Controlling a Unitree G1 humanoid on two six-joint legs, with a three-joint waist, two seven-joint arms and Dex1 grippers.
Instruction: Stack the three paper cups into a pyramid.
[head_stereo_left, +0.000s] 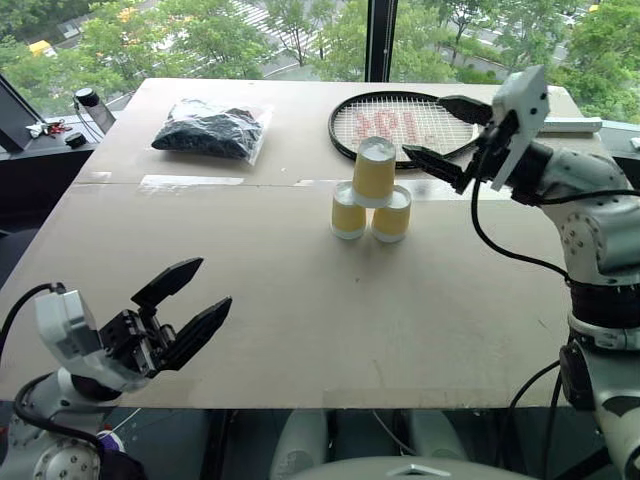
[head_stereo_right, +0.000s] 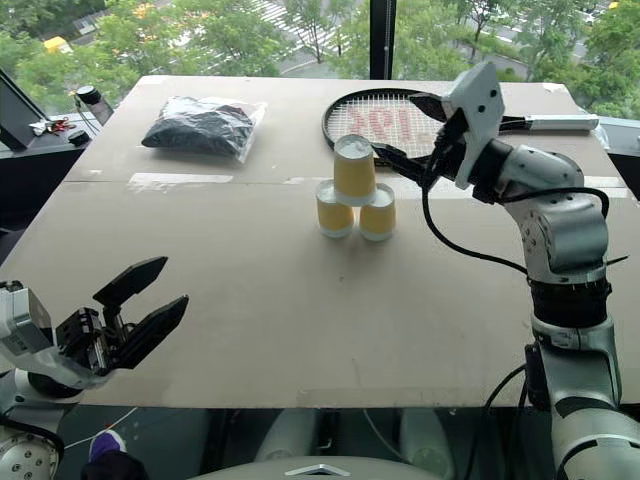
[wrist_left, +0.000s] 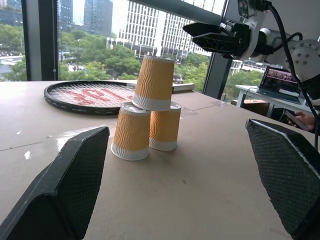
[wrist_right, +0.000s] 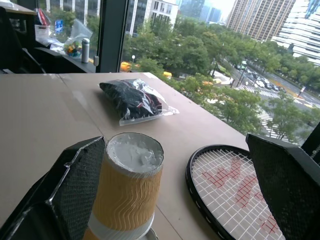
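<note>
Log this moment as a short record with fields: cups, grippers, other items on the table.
cups: three paper cups upside down, two side by side, third resting on both
pyramid: built, standing free
right gripper: open, beside the top cup, not touching it
left gripper: open, near the table's front edge, holding nothing
racket: flat on the table behind the cups
bag: clear, dark contents, at the far left
table: brown board

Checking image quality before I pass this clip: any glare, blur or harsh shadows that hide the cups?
Left eye view: even daylight, soft shadows, the three paper cups sharp on the table. Left wrist view: bright windows behind, cups readable; near end effector fingers soft. Right wrist view: top cup crisp, racket clear, no glare.
</note>
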